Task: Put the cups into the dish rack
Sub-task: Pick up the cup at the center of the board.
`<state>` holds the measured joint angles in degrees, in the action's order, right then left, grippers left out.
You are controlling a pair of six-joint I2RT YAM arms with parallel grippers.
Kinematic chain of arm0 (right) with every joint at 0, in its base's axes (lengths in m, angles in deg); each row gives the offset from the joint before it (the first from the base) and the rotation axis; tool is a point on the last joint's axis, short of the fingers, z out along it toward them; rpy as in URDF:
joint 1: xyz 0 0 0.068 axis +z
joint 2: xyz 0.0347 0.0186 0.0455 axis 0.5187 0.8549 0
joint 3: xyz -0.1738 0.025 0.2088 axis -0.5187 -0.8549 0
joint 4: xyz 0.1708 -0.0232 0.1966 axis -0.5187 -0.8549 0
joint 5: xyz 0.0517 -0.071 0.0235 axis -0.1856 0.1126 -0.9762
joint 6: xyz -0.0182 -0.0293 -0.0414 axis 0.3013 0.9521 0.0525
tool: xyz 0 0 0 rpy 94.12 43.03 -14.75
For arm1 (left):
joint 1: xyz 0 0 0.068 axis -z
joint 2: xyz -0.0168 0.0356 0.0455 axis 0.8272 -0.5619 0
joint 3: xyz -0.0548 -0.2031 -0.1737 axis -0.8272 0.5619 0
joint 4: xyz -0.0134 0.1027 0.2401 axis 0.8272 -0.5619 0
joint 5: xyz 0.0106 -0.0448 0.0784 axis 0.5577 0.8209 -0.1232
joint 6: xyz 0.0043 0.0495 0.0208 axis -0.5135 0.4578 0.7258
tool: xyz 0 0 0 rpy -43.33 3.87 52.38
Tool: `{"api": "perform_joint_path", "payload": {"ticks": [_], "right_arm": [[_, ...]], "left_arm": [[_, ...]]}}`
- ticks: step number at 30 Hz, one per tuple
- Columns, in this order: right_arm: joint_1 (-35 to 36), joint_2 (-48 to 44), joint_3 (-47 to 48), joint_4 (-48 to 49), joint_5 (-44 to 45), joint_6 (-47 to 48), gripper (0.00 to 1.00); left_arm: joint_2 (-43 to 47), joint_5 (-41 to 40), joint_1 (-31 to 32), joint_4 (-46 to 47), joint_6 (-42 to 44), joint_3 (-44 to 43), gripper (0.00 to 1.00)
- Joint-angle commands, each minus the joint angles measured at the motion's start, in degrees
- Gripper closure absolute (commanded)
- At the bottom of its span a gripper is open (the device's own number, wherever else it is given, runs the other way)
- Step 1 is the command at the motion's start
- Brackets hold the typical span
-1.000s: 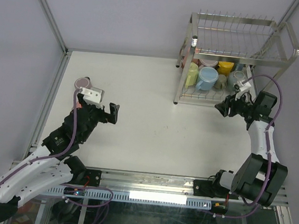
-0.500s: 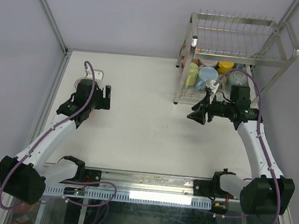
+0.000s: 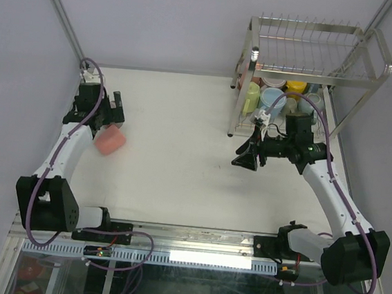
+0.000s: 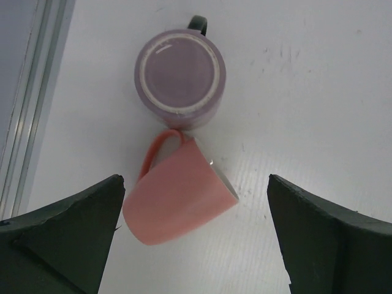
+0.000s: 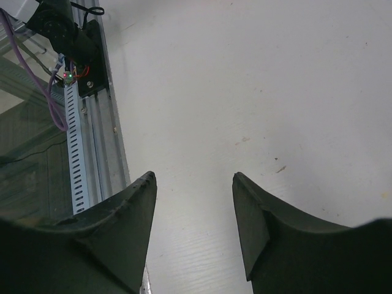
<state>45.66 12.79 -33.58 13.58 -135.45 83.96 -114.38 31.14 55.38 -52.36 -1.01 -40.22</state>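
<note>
A salmon pink cup point(image 4: 180, 199) point(image 3: 110, 140) lies on its side on the white table at the far left. Just beyond it stands a mauve cup point(image 4: 180, 76), upside down, its handle pointing away. My left gripper point(image 4: 195, 177) point(image 3: 101, 118) hovers over them, open wide, with the pink cup between its fingers, nearer the left one and not gripped. The dish rack point(image 3: 308, 60) stands at the back right; its lower shelf holds several cups, among them a yellow-green one point(image 3: 251, 97) and a light blue one point(image 3: 272, 102). My right gripper point(image 5: 193, 176) point(image 3: 245, 159) hangs open and empty in front of the rack.
A metal frame rail point(image 4: 24, 122) runs along the table's left edge, close to the two cups. Grey walls close off the back and sides. The slotted base rail point(image 5: 76, 159) lies along the near edge, below my right gripper.
My left arm has swung out to the far left. The pink cup now shows lying on its side by that gripper. My right gripper has moved left, away from the rack.
</note>
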Motion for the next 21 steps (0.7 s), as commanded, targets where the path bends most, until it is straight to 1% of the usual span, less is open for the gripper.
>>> {"api": "perform_joint_path", "payload": {"ticks": [1, 5, 9, 14, 21], "right_arm": [[0.3, -2.1, -0.2, 2.1, -2.3, -1.2, 0.44], [0.3, -3.1, -0.6, 2.0, -2.2, -0.8, 0.44], [0.3, -3.6, -0.7, 1.8, -1.9, -0.3, 0.43], [0.3, -3.4, -0.8, 1.6, -1.9, 0.3, 0.43], [0.3, -2.8, -0.6, 1.3, -2.1, 0.5, 0.43]], "left_arm": [[-4.6, 8.8, -5.5, 6.0, -0.6, -6.1, 0.01], [-12.6, 11.2, -7.8, 5.8, 1.0, -10.4, 0.01], [-17.7, 13.8, -9.4, 5.9, 2.3, -13.3, 0.01], [-23.9, 16.7, -10.0, 3.6, 3.6, -17.9, 0.01], [-29.1, 14.8, -10.0, 2.0, 4.4, -21.1, 0.01]]}}
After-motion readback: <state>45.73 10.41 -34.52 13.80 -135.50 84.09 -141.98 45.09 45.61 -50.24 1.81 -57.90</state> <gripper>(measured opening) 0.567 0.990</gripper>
